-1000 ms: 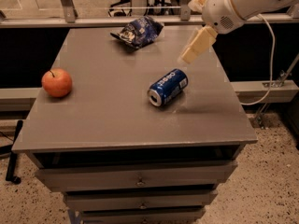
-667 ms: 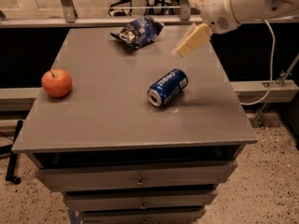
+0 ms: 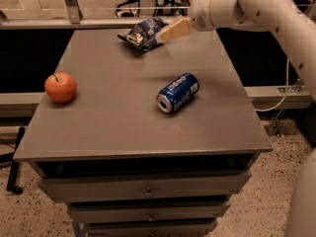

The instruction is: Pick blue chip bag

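Observation:
The blue chip bag (image 3: 140,33) is a crumpled dark-blue foil bag with white patches, lying at the far middle of the grey table (image 3: 108,127). My gripper (image 3: 169,31) reaches in from the upper right on a white arm. It hovers just right of the bag, its tip overlapping the bag's right edge in this view. I cannot tell whether it touches the bag.
A blue soda can (image 3: 177,92) lies on its side near the table's middle right. A red apple (image 3: 60,87) sits at the left edge. Drawers are below the table top. A rail and chair legs stand behind the table.
My gripper has moved left and slightly toward the far edge, from above the table's right side to right beside the chip bag. The bag, can and apple have not moved.

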